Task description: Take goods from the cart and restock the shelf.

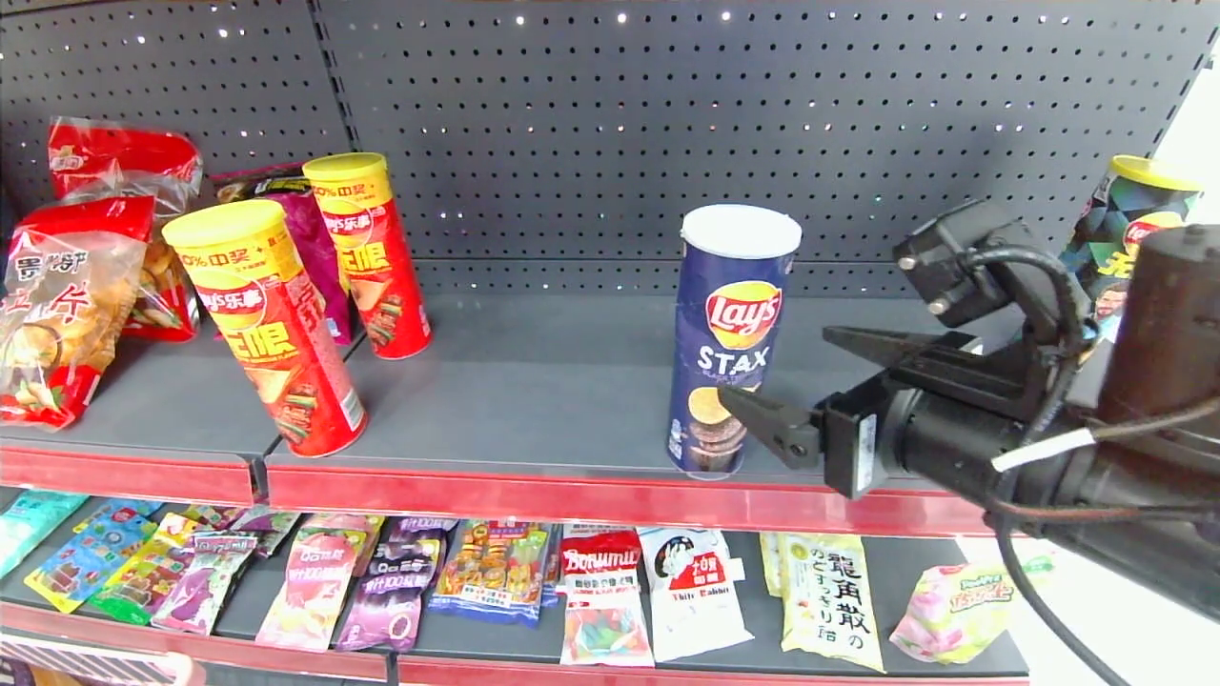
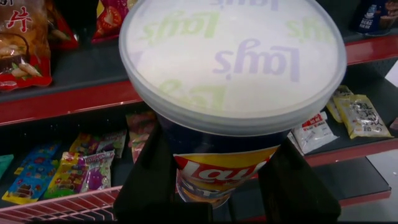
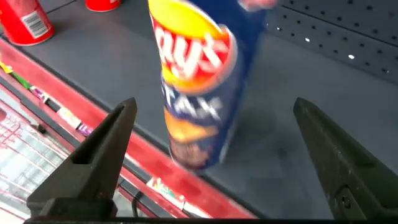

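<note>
The blue can (image 1: pixel 729 343) is seen standing upright on the upper shelf (image 1: pixel 534 381), close behind its red front edge (image 1: pixel 572 495), with its long axis vertical. The right gripper (image 1: pixel 773 361) is held level at the can's right side, at the height of its lower half. Its fingers (image 3: pixel 93 162) are spread wide and hold nothing. In the right wrist view the can is framed in the gap just ahead of the tips, and no contact can be made out. A second blue can (image 2: pixel 233 62) is clamped upright by the left gripper (image 2: pixel 221 186), one finger on each side of the body below the lid, and is held out in front of the shelving. The coming move is judged to turn on the right-hand relation. The open fingers lie crosswise to the standing can's axis, so a straight pull-back along the arm would leave it standing, whereas a sideways sweep could tip it over the front edge. The bare shelf to its left is judged the likely place for the held can.
</note>
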Tool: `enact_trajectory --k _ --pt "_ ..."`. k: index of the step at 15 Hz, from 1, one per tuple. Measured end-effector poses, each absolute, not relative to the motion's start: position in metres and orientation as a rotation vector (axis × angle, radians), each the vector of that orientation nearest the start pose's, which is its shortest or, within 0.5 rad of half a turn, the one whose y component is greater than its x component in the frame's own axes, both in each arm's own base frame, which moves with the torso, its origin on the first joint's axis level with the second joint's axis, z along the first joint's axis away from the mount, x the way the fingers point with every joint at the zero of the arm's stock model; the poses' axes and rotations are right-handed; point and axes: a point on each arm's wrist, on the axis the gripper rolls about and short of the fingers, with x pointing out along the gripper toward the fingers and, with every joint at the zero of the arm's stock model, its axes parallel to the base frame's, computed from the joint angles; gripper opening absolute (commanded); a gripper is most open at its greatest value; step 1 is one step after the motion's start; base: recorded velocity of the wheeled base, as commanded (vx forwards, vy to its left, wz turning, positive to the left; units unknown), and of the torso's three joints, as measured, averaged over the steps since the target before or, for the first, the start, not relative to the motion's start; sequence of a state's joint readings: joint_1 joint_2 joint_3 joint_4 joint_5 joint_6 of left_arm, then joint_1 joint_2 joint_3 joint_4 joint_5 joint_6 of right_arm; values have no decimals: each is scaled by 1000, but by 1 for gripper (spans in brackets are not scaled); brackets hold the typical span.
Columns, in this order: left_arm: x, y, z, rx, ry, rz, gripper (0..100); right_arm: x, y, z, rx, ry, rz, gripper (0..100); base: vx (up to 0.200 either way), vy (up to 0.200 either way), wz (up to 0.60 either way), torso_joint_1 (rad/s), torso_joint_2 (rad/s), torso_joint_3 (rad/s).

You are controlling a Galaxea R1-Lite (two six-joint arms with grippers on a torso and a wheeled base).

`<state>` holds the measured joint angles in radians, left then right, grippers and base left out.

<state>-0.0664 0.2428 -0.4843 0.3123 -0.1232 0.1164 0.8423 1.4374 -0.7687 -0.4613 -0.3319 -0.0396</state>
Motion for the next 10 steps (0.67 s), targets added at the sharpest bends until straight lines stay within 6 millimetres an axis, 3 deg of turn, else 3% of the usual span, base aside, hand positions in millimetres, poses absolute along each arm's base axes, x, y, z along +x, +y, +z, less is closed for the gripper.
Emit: enact_trajectory --k 4,7,10 --pt "-36 -1 182 119 60 -208 0 128 129 219 -152 147 524 100 0 0 0 0 0 0" --pt "-37 -1 187 130 44 -234 0 88 74 204 -172 168 495 100 0 0 0 0 0 0" --pt "-36 -2 192 154 37 -250 0 32 14 179 -219 303 347 100 0 0 0 0 0 0"
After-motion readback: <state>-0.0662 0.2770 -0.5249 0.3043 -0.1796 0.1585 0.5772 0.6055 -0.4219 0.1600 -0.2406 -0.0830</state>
